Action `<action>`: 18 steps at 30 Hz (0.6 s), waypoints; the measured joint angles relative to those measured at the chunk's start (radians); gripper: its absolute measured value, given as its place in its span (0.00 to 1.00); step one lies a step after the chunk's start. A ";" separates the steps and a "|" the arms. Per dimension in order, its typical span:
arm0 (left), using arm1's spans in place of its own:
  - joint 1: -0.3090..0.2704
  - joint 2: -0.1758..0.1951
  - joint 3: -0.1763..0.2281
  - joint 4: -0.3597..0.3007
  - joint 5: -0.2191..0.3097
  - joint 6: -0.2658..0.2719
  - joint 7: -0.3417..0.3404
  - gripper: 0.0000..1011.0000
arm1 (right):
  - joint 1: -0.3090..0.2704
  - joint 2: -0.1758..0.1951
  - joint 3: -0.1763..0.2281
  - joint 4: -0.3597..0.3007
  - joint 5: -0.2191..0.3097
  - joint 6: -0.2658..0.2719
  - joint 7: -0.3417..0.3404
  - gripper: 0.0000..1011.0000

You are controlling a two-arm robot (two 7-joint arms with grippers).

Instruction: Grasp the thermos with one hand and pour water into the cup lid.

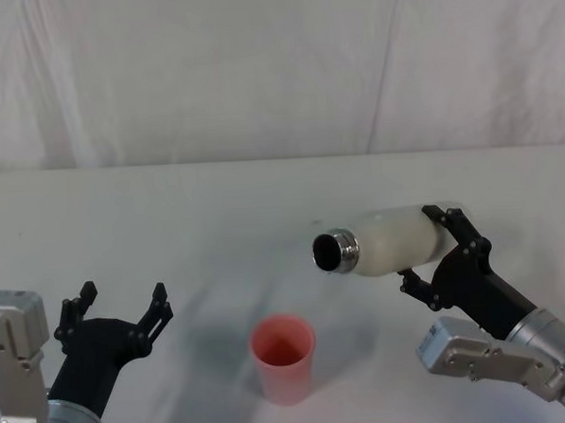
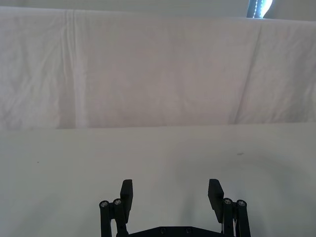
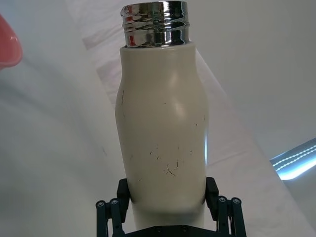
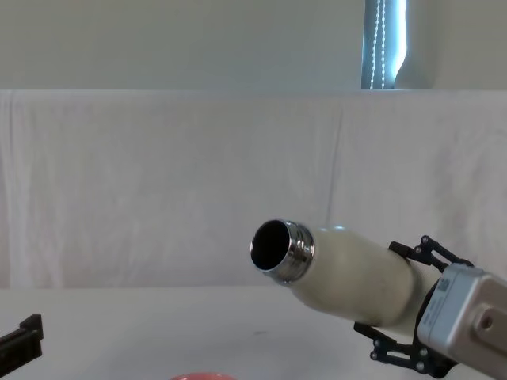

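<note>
The cream-white thermos (image 1: 390,242) lies nearly level in the air, its shiny steel neck and dark mouth pointing left. My right gripper (image 1: 431,248) holds its lower body, fingers (image 3: 211,193) pressed to both sides. In the chest view the thermos (image 4: 348,277) mouth faces the camera, and in the right wrist view the thermos (image 3: 163,128) fills the centre. The pink-red cup lid stands upright on the table, below and to the left of the mouth; its rim (image 4: 202,377) peeks in at the bottom edge and its edge (image 3: 9,44) shows beside the bottle. My left gripper (image 1: 117,308) rests open at the left.
The table top is bare and white and a white draped backdrop (image 1: 275,70) rises behind it. The left gripper (image 2: 171,193) faces bare cloth.
</note>
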 joint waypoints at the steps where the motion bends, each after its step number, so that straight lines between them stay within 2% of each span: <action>1: 0.000 0.000 0.000 0.000 0.000 0.000 0.000 0.99 | 0.000 0.000 0.000 -0.001 0.003 0.000 0.001 0.94; 18: 0.000 0.000 0.000 0.000 0.000 0.000 0.000 0.99 | 0.008 -0.003 0.003 -0.008 0.030 0.011 0.025 0.94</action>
